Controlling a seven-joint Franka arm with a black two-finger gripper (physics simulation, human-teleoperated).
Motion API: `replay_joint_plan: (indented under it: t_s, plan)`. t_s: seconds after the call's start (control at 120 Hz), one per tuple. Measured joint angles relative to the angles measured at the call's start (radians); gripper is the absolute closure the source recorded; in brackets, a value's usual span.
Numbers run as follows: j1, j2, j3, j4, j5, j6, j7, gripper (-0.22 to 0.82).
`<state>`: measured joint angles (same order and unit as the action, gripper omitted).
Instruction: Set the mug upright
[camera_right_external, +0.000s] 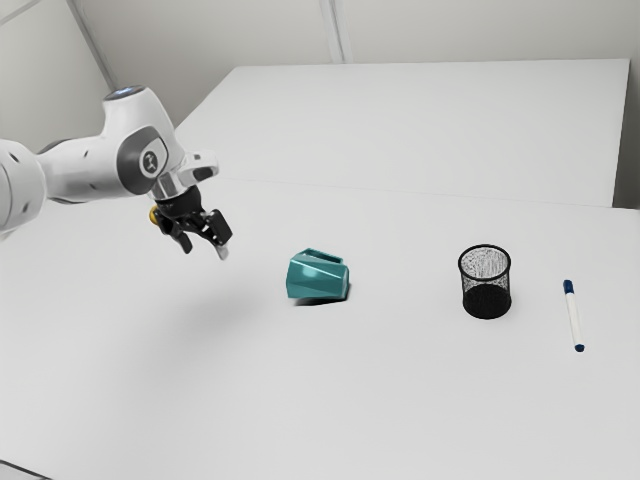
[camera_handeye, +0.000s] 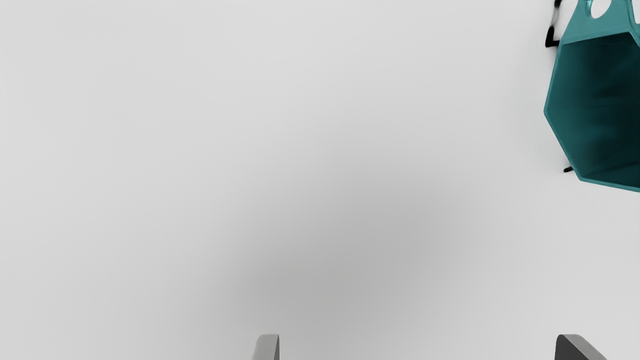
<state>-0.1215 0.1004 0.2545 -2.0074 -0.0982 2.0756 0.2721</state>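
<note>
My gripper (camera_right_external: 205, 250) hangs above the table at the exterior view's left, short of the mug and higher than it. In the wrist view the fingers of the gripper (camera_handeye: 417, 347) stand wide apart, open, with nothing between them. The teal faceted mug (camera_right_external: 318, 277) lies on its side on the table, its handle on the upper side and its mouth facing the arm. In the wrist view I look into the dark inside of the mug (camera_handeye: 595, 105), which is partly cut off by the picture's edge.
A black mesh pen cup (camera_right_external: 487, 290) stands upright on the white table (camera_right_external: 400, 400), beyond the mug toward the exterior view's right. Past it lies a white marker (camera_right_external: 573, 315) with blue ends.
</note>
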Motion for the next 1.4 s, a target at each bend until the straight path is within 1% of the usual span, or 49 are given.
replay_joint_plan:
  t_s: [0.158, 0.3, 0.45, 0.608, 0.733, 0.942, 1.067, 1.275, 1.4]
  plan:
    - [-0.01, 0.003, 0.011, 0.024, -0.029, 0.001, 0.013, 0.0]
    - [0.001, 0.01, 0.018, 0.009, -0.28, 0.014, 0.042, 0.0]
    - [-0.003, 0.08, 0.019, 0.001, -0.515, 0.02, 0.098, 0.0]
    - [0.02, 0.162, 0.013, 0.017, -0.658, 0.006, 0.175, 0.0]
    - [0.017, 0.214, 0.016, 0.051, -0.738, -0.014, 0.237, 0.0]
    - [0.012, 0.24, 0.019, 0.065, -0.85, -0.051, 0.331, 0.0]
    - [0.011, 0.271, 0.02, 0.081, -0.916, -0.077, 0.383, 0.0]
    - [0.004, 0.325, 0.02, 0.125, -0.976, -0.115, 0.452, 0.0]
    - [-0.002, 0.34, 0.02, 0.138, -0.997, -0.127, 0.484, 0.0]
